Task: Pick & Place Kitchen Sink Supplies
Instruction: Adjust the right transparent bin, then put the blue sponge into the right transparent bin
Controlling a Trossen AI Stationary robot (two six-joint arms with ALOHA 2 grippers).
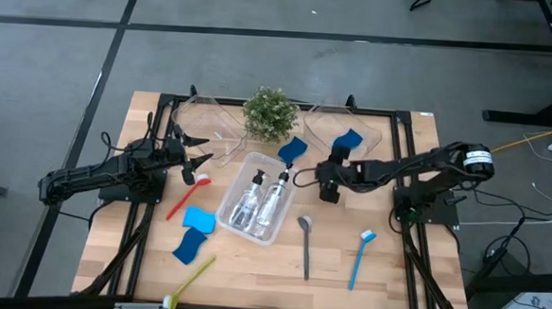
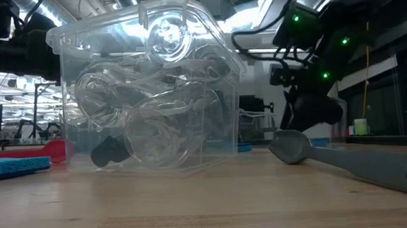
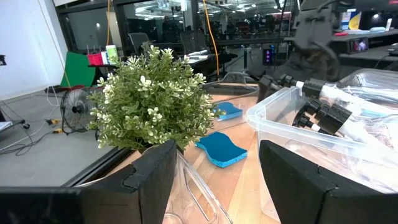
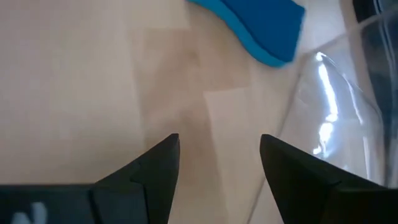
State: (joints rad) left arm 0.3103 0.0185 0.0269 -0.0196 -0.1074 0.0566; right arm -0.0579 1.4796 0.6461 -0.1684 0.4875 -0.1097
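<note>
Your left pincer open, empty, above red brush near desk's left edge. Your right pincer open, empty, over bare wood beside centre bin. Two pump bottles lie inside centre bin. Sponges: one by plant, one in back-right bin, two front-left. Grey brush, blue brush front-right; yellow-green brush at front edge.

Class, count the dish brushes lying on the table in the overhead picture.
4: red brush by the left gripper, yellow-green brush at the near edge, grey brush and blue brush right of the middle bin.
</note>
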